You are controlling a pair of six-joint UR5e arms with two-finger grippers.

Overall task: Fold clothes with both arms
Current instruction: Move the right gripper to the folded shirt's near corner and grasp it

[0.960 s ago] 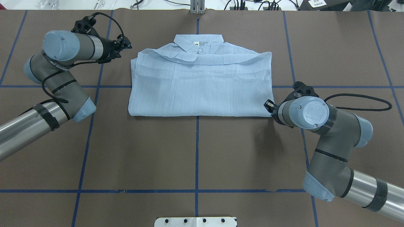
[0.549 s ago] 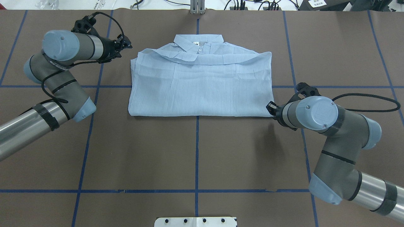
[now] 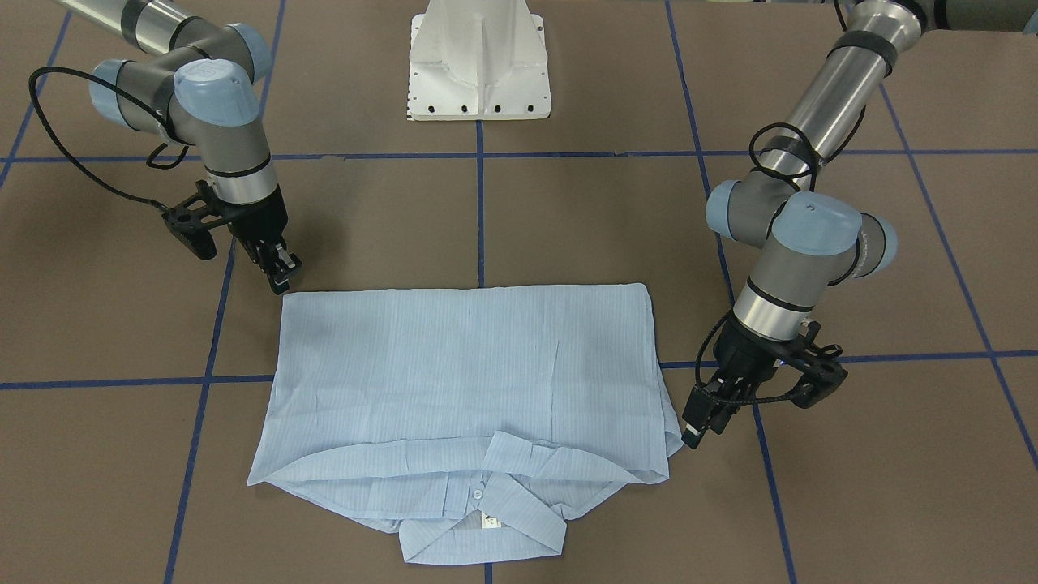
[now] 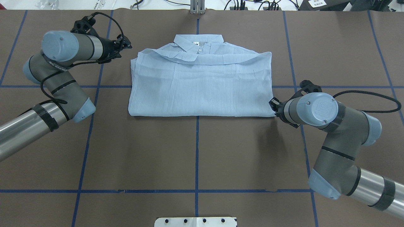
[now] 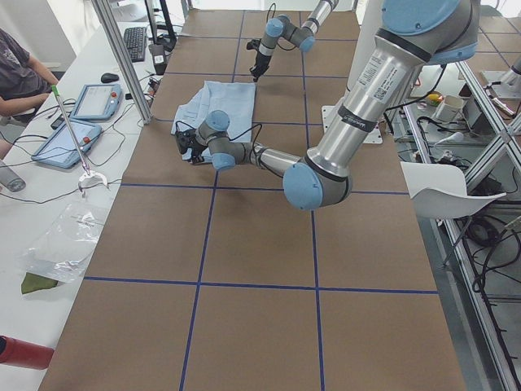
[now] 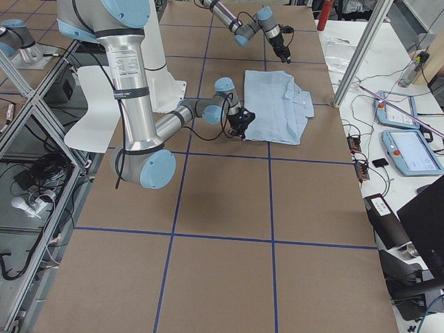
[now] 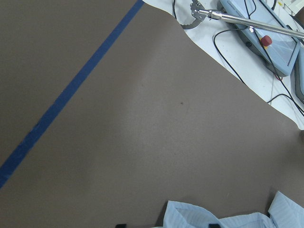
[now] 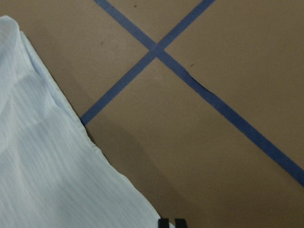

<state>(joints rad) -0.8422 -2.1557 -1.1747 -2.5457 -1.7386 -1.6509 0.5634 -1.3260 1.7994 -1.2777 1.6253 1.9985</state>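
The clothes are one light-blue striped shirt (image 4: pixel 202 85), folded into a flat rectangle on the brown table, collar (image 3: pixel 486 519) pointing away from the robot. My left gripper (image 4: pixel 126 44) hovers just off the shirt's far left corner. In the left wrist view two fingertips show well apart, so the jaws are apart, with the shirt's far left corner by them. My right gripper (image 4: pixel 273 103) sits against the shirt's right edge near the near corner. Its two tips (image 8: pixel 171 222) are together beside the cloth edge (image 8: pixel 42 166), holding nothing.
The white pedestal base (image 3: pixel 480 65) stands at the robot's side of the table. Blue tape lines (image 4: pixel 197 151) grid the brown surface. Tablets and cables (image 7: pixel 266 38) lie on the white bench beyond the far edge, where a person (image 5: pixel 16 73) sits.
My right gripper has barely moved. The left arm and the shirt have not moved.
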